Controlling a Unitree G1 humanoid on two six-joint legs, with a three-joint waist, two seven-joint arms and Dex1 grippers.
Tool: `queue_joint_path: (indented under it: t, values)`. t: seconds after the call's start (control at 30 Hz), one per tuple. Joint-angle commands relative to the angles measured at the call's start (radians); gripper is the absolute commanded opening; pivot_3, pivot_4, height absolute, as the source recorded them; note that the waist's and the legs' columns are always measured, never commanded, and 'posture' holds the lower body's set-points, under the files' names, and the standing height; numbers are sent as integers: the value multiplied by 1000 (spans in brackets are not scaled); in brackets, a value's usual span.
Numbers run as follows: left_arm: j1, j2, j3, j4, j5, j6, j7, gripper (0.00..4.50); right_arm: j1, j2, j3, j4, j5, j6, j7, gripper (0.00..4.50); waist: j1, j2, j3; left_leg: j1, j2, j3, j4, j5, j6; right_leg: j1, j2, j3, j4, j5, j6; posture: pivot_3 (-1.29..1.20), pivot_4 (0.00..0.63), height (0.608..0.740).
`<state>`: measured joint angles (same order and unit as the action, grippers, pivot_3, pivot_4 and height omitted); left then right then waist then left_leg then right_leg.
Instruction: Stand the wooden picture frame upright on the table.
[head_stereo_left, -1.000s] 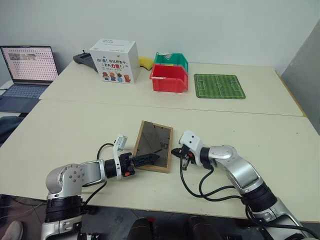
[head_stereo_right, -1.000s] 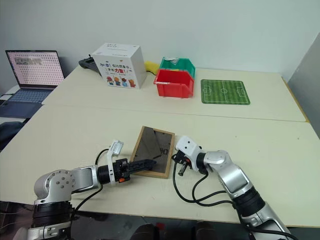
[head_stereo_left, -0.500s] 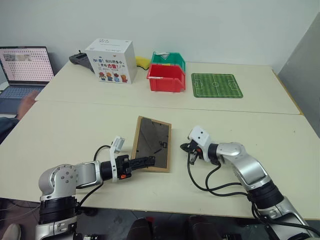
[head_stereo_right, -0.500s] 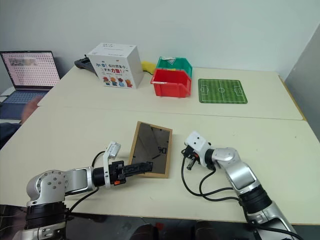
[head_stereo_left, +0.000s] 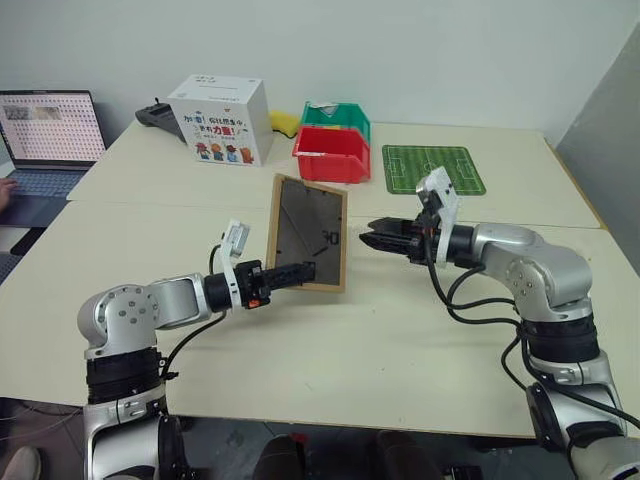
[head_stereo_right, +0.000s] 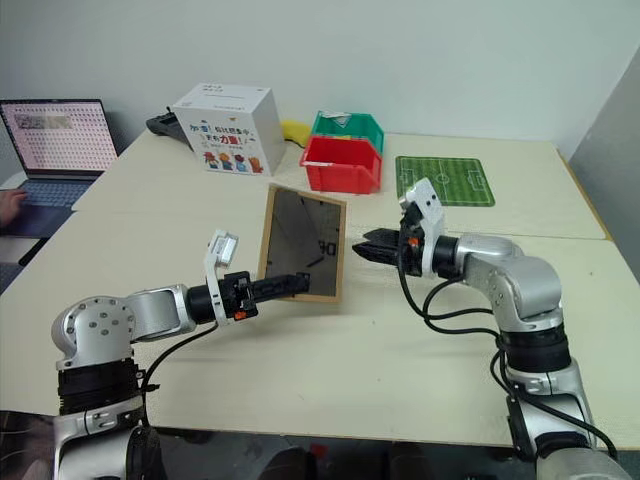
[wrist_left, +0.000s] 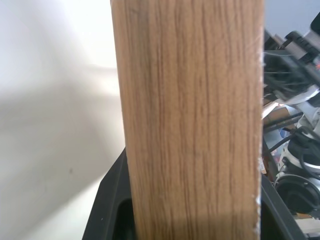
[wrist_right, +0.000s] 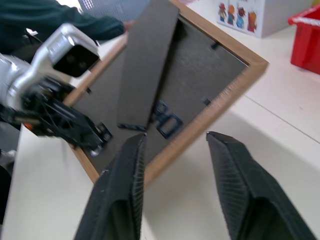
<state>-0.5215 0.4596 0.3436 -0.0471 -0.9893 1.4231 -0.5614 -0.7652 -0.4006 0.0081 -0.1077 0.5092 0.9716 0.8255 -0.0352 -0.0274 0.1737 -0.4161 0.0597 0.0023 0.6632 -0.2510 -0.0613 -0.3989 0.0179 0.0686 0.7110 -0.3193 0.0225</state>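
Between left tool's (head_stereo_left: 300, 270) fingers: frame (head_stereo_left: 308, 232)

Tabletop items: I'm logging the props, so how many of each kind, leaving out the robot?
Picture frame: 1
Storage bins, red and green: 2
White box: 1
Soccer-field mat: 1
Laptop: 1
Black device: 1
Yellow item: 1
Total: 8

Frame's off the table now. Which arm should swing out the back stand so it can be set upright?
Right, probably. The left gripper already clamps the wooden picture frame by its left edge, near the lower corner, holding it raised with its back facing the robot. The right gripper is free, jaws open, close beside the frame's right edge and aimed at the back stand.
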Motion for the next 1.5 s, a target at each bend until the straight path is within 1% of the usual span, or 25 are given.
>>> queue_joint_path:
  t: [0.03, 0.07, 0.1, 0.2, 0.23, 0.37, 0.5, 0.63, 0.73, 0.83, 0.93, 1.07, 1.37, 1.43, 1.5]
  values:
    - [-20, 17, -12, -41, -14, -41, -28, 1289, -63, 41, -25, 27, 55, 10, -14, 3088, 0, 0, 0, 0, 0, 0, 0, 0, 0, 0, 0, 0, 0, 0, 0, 0, 150, 740]
    - [-20, 20, -17, -42, -11, -47, -28, 1289, -73, 52, -24, 37, 60, 11, -19, 3317, 0, 0, 0, -1, 0, 0, 0, 0, 0, -1, 0, 0, 0, 0, 0, 0, 150, 740]
    - [-20, 20, -17, -41, -15, -50, -27, 1289, -82, 65, -19, 46, 62, 9, -22, 3640, 1, 0, 0, -1, 0, 1, 0, 0, 0, -2, 0, 0, 1, 0, 0, 0, 150, 740]
    - [-20, 20, -18, -50, -28, -51, -23, 1289, -104, 100, 4, 68, 57, -3, -36, 4321, 1, 0, 0, -2, 0, 2, 0, 0, 0, -4, 0, 0, 2, 0, 0, 0, 150, 740]
    - [-21, 20, -18, -54, -32, -51, -23, 1289, -111, 111, 19, 80, 43, -13, -44, 4442, 1, 0, 0, -3, 0, 2, 0, 0, 0, -5, 0, 0, 2, 0, 0, 0, 150, 740]
    - [-24, 20, -21, -62, -38, -53, -23, 1289, -136, 154, 82, 136, -9, -51, -69, 4442, 0, 0, 0, -3, 1, 2, 0, 0, 0, -5, 0, 0, 2, 0, 0, 0, 150, 740]
    - [-16, 17, -24, -75, -41, -55, -22, 1289, -160, 201, 101, 164, -10, -69, -70, 4442, 1, 0, 0, -3, 1, 2, 0, 0, 0, -6, -1, 0, 2, 0, 0, 0, 150, 740]
    - [1, 16, -20, -82, -44, -54, -20, 1289, -171, 249, 98, 144, 42, -52, -32, 4442, 1, 0, 0, -3, 1, 2, 0, 0, 0, -6, -1, 0, 2, 0, 0, 0, 150, 740]
    - [14, 20, -21, -87, -44, -55, -21, 1289, -156, 253, 83, 107, 104, -10, 18, 4442, 1, 0, 0, -4, 2, 2, 0, 0, 0, -6, -1, 0, 2, 0, 0, 0, 150, 740]
    - [25, 24, -14, -88, -53, -48, -17, 1289, -125, 210, 51, 57, 194, 57, 83, 4442, 2, 0, 0, -4, 2, 2, 0, 0, 0, -6, -1, 0, 2, 0, 0, 0, 150, 740]
    - [32, 31, -13, -89, -60, -47, -17, 1289, -108, 176, 27, 32, 240, 92, 107, 4442, 2, 0, 0, -4, 1, 2, 0, 0, 0, -6, -1, 0, 2, 0, 0, 0, 150, 740]
    - [41, 44, -17, -88, -66, -43, -25, 1289, -77, 94, -21, -9, 312, 141, 153, 4442, 2, 0, 0, -4, 1, 2, 0, 0, 0, -6, -1, 0, 2, 0, 0, 0, 150, 740]
    - [40, 53, -43, -75, -82, -48, -33, 1289, -45, 15, -61, -50, 366, 153, 136, 4442, 0, 0, 0, -4, 1, 2, 0, 0, 0, -6, 0, 0, 2, 0, 0, 0, 150, 740]
    - [35, 53, -47, -69, -87, -43, -34, 1289, -31, -20, -48, -69, 303, 95, 111, 4442, 0, 0, 0, -4, 1, 2, 0, 0, 0, -6, 0, 0, 1, 0, 0, 0, 150, 740]
    - [33, 53, -42, -64, -101, -25, -31, 1289, 5, -91, 7, -105, 140, -64, 82, 4442, 2, 0, 0, -4, 1, 2, 0, 0, 0, -6, 0, 0, 1, 0, 0, 0, 150, 740]
